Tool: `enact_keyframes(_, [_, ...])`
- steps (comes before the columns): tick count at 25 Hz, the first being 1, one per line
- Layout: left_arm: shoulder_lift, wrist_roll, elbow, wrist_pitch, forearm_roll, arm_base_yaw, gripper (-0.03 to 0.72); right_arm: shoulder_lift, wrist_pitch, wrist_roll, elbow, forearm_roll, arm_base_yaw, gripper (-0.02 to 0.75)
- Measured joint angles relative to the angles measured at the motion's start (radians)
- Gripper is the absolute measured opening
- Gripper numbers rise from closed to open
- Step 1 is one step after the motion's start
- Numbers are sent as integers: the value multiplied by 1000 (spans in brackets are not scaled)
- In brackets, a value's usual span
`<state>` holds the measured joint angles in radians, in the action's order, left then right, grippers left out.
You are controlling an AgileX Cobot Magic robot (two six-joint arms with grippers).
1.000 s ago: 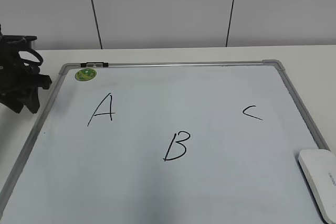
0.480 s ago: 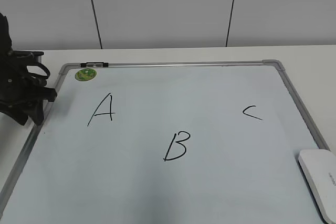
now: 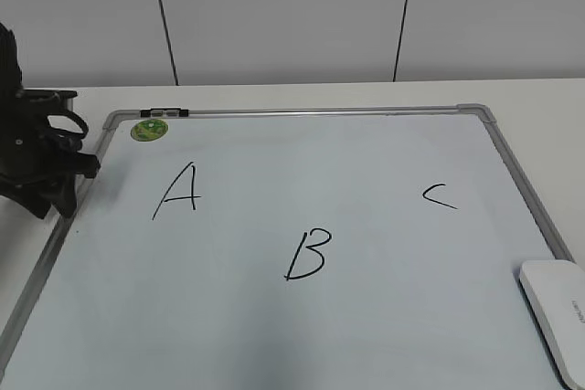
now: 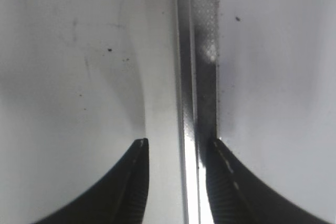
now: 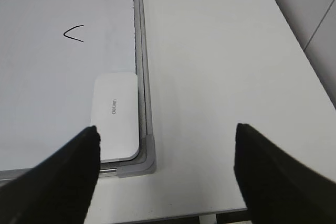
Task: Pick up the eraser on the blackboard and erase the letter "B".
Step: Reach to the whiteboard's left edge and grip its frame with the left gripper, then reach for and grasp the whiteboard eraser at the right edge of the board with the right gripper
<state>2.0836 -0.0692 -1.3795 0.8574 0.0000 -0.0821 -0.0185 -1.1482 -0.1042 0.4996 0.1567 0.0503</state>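
The blackboard (image 3: 302, 335) lies flat on the worktop (image 5: 210, 51), nothing on it wiped yet. My left claw (image 4: 178, 148) has crept in to its nine o'clock frame and straddles the rail, jaws apart. My right claw (image 5: 165, 135) hangs wide open, empty. The eraser (image 5: 115, 116) lies at the five o'clock corner, long axis along the frame. The letter "B" (image 3: 306, 255) stands whole mid-board.
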Motion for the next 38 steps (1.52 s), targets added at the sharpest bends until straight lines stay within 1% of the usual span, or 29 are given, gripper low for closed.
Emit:
enact_keyframes(1, [2,0,0,0,0,0,297,0,0,0,0,0,0,589])
enact_keyframes(8, [9,0,0,0,0,0,253,0,0,0,0,0,0,589])
enact_keyframes(10, [9,0,0,0,0,0,216,0,0,0,0,0,0,589])
enact_keyframes(15, [9,0,0,-2,0,0,83,0,0,0,0,0,0,589])
enact_keyframes(17, [9,0,0,-2,-5,-2,57,0,0,0,0,0,0,589])
enact_keyframes(32, [9,0,0,-4,-11,-2,48,0,0,0,0,0,0,589])
enact_keyframes(38, [9,-3,0,-7,-15,-2,34,0,0,0,0,0,0,589])
